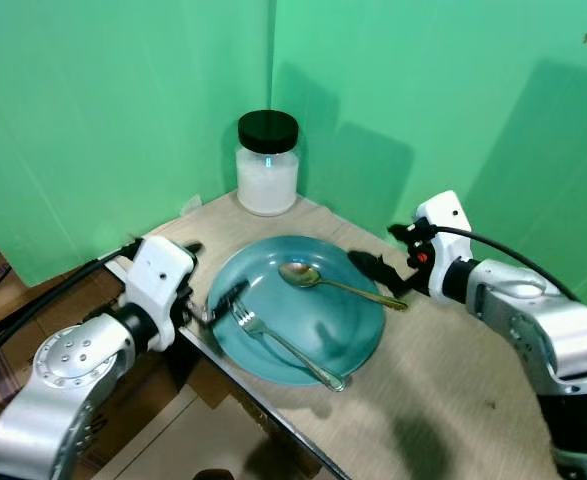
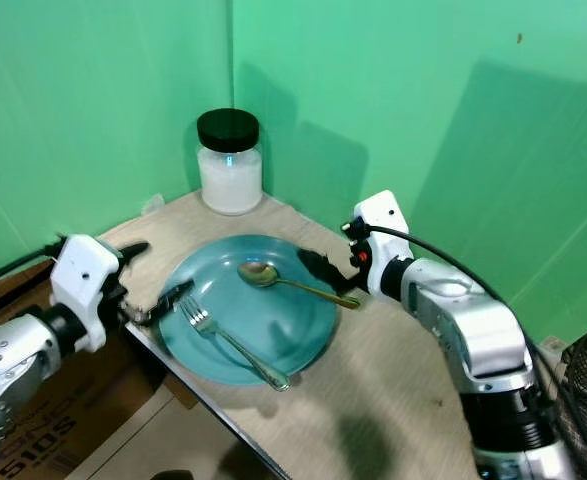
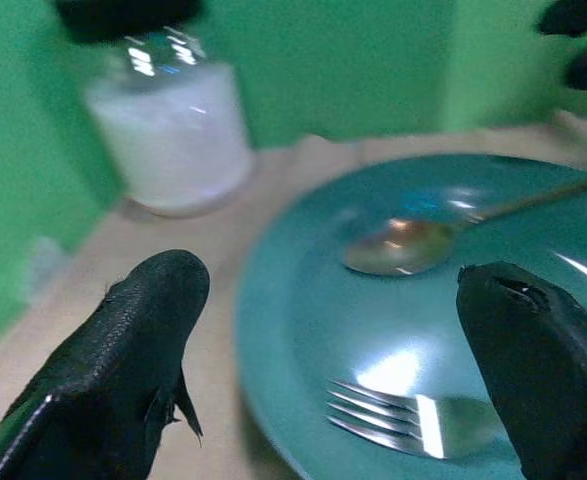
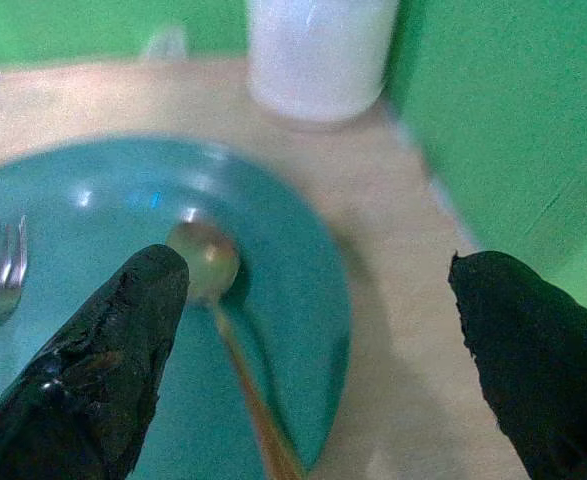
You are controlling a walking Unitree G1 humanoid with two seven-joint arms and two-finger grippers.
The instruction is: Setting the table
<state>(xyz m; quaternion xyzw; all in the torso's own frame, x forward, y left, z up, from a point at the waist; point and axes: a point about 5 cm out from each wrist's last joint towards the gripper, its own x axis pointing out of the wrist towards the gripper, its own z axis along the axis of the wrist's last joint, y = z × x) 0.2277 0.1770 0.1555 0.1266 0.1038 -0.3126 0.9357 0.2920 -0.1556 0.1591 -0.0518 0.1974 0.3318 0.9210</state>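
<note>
With fork (image 1: 283, 343) and spoon (image 1: 338, 285) both lying on the teal plate (image 1: 368, 340), I hold the left gripper (image 1: 213, 300) and right gripper (image 1: 378, 268) spread wide and empty at its edges, judging I must next lift the cutlery out beside it.

I see a round teal plate (image 1: 358, 340) on the table corner; a silver fork (image 1: 283, 345) and a gold spoon (image 1: 333, 284) both lie on it, well apart.

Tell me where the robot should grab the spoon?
Probably by the thin handle end of the spoon, which sticks out past the rim of the plate toward the right gripper. Coming from that right side with open jaws looks easiest.
</note>
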